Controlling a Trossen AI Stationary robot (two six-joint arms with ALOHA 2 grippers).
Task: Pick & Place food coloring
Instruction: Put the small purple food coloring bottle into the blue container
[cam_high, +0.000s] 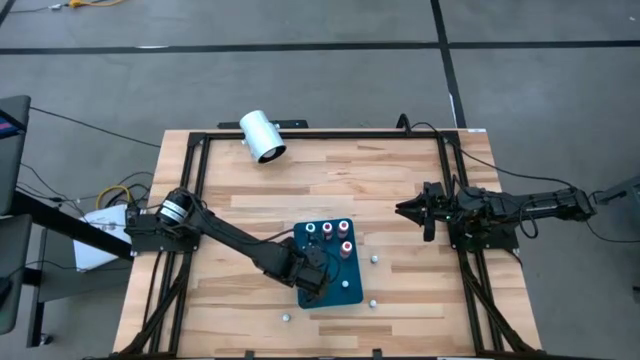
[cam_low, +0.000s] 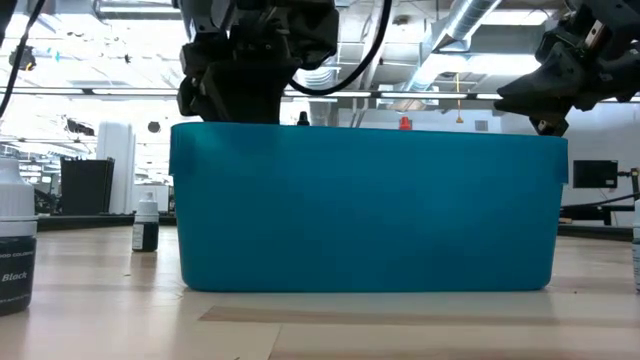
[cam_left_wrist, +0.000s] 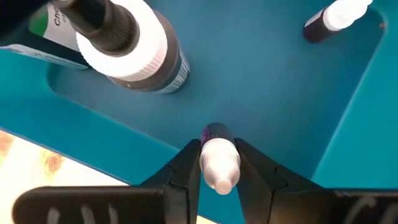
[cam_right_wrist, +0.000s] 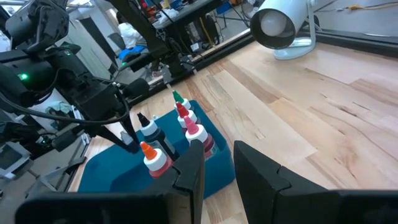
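A teal tray (cam_high: 345, 290) lies mid-table with several small food coloring bottles (cam_high: 328, 229) standing in its far part; the right wrist view shows their orange, pink and green tops (cam_right_wrist: 196, 134). My left gripper (cam_left_wrist: 217, 152) reaches down into the tray's near left part, shut on a small dark bottle with a white top (cam_left_wrist: 219, 171). The tray wall (cam_low: 365, 210) hides that bottle in the low view. My right gripper (cam_right_wrist: 217, 168) waits at the table's right side, its fingers a little apart with nothing between them. My left gripper pinches the small bottle's white top (cam_left_wrist: 219, 163) between its two fingers (cam_left_wrist: 186, 165), one on each side. The fingers come from above, slanting steeply down. The bottle stands upright inside the tray, tip up; whether its base rests on the tray floor, I cannot tell.
A large white cylinder (cam_high: 263, 137) lies at the table's far edge. Small dark bottles with white tops stand on the wood around the tray. A dark bottle (cam_low: 146, 225) and a larger one (cam_low: 15, 240) stand near the table's front.
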